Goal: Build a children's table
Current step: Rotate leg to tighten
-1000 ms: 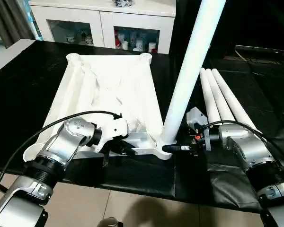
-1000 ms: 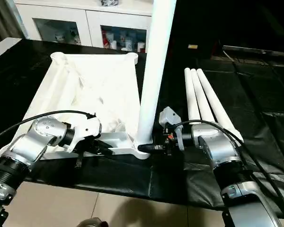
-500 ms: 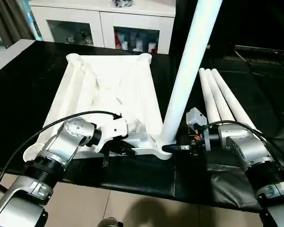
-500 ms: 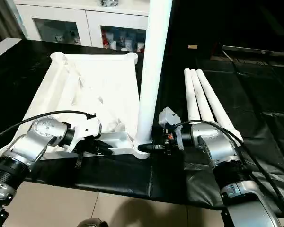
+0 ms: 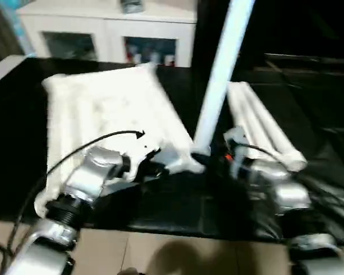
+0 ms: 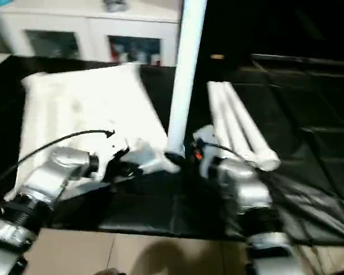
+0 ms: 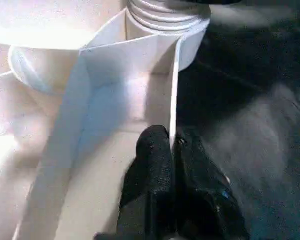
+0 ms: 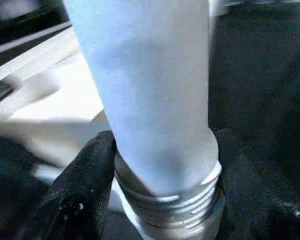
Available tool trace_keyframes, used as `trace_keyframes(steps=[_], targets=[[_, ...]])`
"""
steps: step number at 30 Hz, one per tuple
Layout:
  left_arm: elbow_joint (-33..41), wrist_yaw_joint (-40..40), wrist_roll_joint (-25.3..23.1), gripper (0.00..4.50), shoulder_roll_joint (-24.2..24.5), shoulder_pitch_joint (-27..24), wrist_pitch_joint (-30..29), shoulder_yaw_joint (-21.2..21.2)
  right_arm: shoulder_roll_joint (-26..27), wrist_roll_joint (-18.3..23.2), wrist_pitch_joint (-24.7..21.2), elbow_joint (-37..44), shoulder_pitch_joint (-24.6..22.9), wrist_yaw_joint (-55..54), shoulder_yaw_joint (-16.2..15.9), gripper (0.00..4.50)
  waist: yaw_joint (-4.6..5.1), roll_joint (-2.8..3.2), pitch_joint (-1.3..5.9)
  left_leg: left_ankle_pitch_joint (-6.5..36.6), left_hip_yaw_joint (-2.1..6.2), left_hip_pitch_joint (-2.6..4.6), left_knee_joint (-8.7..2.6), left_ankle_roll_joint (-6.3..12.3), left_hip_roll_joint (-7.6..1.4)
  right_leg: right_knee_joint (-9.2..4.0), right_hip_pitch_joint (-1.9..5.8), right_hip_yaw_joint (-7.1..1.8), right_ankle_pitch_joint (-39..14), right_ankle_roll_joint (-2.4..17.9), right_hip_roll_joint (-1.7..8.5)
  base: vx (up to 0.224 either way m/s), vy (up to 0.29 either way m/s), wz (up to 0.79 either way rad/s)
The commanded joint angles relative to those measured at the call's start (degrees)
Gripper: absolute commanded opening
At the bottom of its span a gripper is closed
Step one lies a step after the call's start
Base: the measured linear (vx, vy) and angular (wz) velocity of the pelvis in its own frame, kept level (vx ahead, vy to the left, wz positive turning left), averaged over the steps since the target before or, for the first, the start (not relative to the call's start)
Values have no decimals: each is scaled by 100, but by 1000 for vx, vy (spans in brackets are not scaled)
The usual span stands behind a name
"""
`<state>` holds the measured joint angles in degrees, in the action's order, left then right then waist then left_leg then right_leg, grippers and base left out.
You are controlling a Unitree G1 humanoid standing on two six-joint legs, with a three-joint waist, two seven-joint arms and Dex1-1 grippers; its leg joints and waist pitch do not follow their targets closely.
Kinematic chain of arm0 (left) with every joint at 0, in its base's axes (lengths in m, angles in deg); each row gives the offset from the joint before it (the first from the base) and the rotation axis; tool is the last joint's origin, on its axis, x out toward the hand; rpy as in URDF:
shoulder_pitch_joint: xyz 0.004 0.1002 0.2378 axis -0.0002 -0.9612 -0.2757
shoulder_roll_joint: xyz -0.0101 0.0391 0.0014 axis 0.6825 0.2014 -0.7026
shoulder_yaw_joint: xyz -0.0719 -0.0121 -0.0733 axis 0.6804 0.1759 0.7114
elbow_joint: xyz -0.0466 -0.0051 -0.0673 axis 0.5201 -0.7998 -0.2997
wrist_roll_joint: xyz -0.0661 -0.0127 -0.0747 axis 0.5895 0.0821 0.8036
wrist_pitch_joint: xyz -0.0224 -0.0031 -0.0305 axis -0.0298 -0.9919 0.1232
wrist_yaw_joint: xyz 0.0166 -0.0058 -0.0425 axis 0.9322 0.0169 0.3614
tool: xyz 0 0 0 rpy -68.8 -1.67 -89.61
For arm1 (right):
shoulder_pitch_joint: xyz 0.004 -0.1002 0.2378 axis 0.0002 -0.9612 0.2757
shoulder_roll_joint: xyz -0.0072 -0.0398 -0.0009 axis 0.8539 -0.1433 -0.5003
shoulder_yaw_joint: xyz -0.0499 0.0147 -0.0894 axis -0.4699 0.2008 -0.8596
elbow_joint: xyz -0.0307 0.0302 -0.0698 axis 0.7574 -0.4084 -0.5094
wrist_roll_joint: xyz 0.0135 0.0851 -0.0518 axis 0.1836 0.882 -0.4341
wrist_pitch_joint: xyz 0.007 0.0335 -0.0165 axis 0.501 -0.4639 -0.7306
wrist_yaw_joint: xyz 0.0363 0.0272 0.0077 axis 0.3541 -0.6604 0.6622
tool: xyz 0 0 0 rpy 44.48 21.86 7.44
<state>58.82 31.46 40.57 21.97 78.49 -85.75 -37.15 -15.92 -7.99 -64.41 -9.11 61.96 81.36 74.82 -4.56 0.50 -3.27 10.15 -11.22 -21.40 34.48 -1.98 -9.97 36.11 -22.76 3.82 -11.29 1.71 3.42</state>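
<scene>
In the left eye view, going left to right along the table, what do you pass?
Tabletop → left gripper clamped on its near rim → upright leg → right gripper around its base → three spare legs.

You are working in what looks like a home, most likely a living room. Behind the work surface stands a white cabinet (image 5: 106,31) with glass doors, and small colourful bottles and knick-knacks (image 5: 151,56) sit on its shelves, the sort of display piece a household keeps. Something small rests on its top (image 5: 132,6), too blurred to name. Your table (image 5: 309,109) is draped in a black sheet, and the floor (image 5: 160,252) below is laid with pale beige tiles.
</scene>
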Motion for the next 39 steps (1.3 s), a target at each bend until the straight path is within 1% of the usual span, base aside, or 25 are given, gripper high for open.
trace_keyframes(steps=[1,2,3,4,6,8,10,12,14,16,18,20,21,22,24,25,27,28,30,31,33,34,35,37,39], targets=[[672,392,411,0,-623,147,-112,221,614,99,-360,-597,137,-714,-60,271,-24,-29,372,1204,225,57,-425,0,-343,-553,270,-316,-1693,1066,584,0,0,0],[729,521,418,0,-702,152,-222,257,724,143,-374,-658,209,-909,31,271,-10,-19,375,1190,219,67,-415,10,-339,-547,263,-326,-1626,1106,590,0,0,0],[776,612,411,0,-752,154,-293,273,813,208,-400,-704,268,-1036,118,271,-1,-9,385,1099,226,52,-415,32,-330,-539,277,-318,-1501,1138,587,0,0,0],[827,685,393,0,-785,151,-337,273,889,257,-411,-739,321,-1144,188,271,7,-45,396,995,203,61,-405,92,-329,-527,273,-321,-1280,1165,569,0,0,0],[947,796,358,0,-806,132,-413,250,973,146,-284,-765,366,-1300,175,271,-1,-29,409,809,196,45,-398,191,-324,-490,282,-316,-949,1215,553,0,0,0],[1013,821,328,0,-786,109,-442,219,996,64,-197,-765,363,-1346,151,335,-7,-42,423,661,189,38,-389,278,-329,-458,287,-312,-650,1254,551,0,0,0],[1092,818,254,0,-708,63,-424,149,1007,-26,-84,-746,328,-1316,110,337,-10,-35,432,551,182,27,-375,372,-326,-439,292,-307,-438,1290,551,0,0,0],[1111,808,205,0,-604,9,-438,138,956,-58,-23,-655,264,-1280,140,364,-23,-25,437,473,176,16,-367,418,-331,-420,286,-308,-301,1329,546,0,0,0],[1071,797,194,0,-551,7,-420,148,895,-53,-15,-570,212,-1246,143,376,-35,-14,425,550,175,26,-377,418,-336,-430,276,-303,-329,1313,542,0,0,0],[1023,775,182,0,-474,8,-384,140,809,-45,-2,-454,139,-1185,132,392,-41,-16,408,710,178,35,-393,360,-338,-458,277,-308,-543,1272,550,0,0,0],[929,664,166,0,-336,18,-275,110,641,-57,23,-254,3,-997,84,410,-62,2,404,769,182,43,-394,325,-337,-476,274,-313,-672,1192,546,0,0,0],[763,305,159,0,-60,34,-27,33,220,-118,83,106,-270,-481,-38,420,-96,-4,406,775,187,47,-395,303,-339,-483,278,-309,-686,1142,544,0,0,0],[731,225,157,0,-4,37,24,18,123,-111,66,180,-321,-359,-48,431,-103,0,403,784,182,41,-395,307,-340,-486,279,-317,-699,1087,541,0,0,0],[708,179,157,0,29,43,51,10,60,-110,77,228,-349,-276,-55,447,-100,2,406,783,183,47,-400,291,-346,-476,274,-320,-691,1107,541,0,0,0],[555,-132,160,0,237,80,263,-59,-342,-62,66,565,-516,289,-115,447,-113,1,404,833,183,52,-393,283,-339,-490,274,-315,-716,1125,538,0,0,0],[505,-237,168,0,296,92,325,-81,-470,-35,69,677,-565,485,-136,447,-129,22,409,817,187,37,-386,304,-338,-482,289,-318,-677,1114,545,0,0,0],[464,-333,170,0,351,101,390,-109,-585,-6,47,778,-602,658,-163,447,-135,7,405,816,182,37,-384,328,-335,-485,284,-313,-650,1131,539,0,0,0],[400,-568,188,0,470,105,565,-185,-803,59,13,964,-667,969,-234,447,-138,28,408,816,184,38,-378,320,-336,-478,283,-315,-662,1146,548,0,0,0],[333,-851,202,0,613,105,774,-272,-1051,154,-72,1167,-724,1327,-306,447,-167,17,406,832,194,37,-380,364,-340,-488,297,-307,-704,1100,533,0,0,0],[266,-1143,185,0,762,109,993,-370,-1271,200,-137,1310,-743,1659,-366,447,-171,29,408,817,190,44,-380,379,-351,-479,280,-306,-647,1119,526,0,0,0],[222,-1325,138,0,880,121,1062,-455,-1389,213,-186,1392,-745,1849,-419,447,-213,31,409,856,177,58,-374,381,-359,-476,268,-304,-694,1128,520,0,0,0],[156,-1526,87,0,997,138,1151,-537,-1501,215,-234,1475,-748,2025,-480,447,-239,41,399,924,176,77,-375,359,-358,-496,244,-298,-790,1150,517,0,0,0],[136,-1570,78,0,1020,143,1178,-553,-1524,213,-243,1492,-749,2058,-493,447,-248,39,403,932,180,72,-381,338,-367,-487,256,-300,-819,1148,525,0,0,0],[-98,-1364,-10,0,982,258,1222,-495,-1601,138,-232,1522,-736,2190,-606,447,-283,36,404,995,171,92,-376,267,-374,-491,231,-303,-867,1177,534,0,0,0],[-173,-1323,13,0,950,317,1184,-456,-1612,98,-221,1521,-727,2226,-647,447,-307,20,412,976,187,77,-382,228,-384,-473,255,-303,-829,1203,554,0,0,0]])
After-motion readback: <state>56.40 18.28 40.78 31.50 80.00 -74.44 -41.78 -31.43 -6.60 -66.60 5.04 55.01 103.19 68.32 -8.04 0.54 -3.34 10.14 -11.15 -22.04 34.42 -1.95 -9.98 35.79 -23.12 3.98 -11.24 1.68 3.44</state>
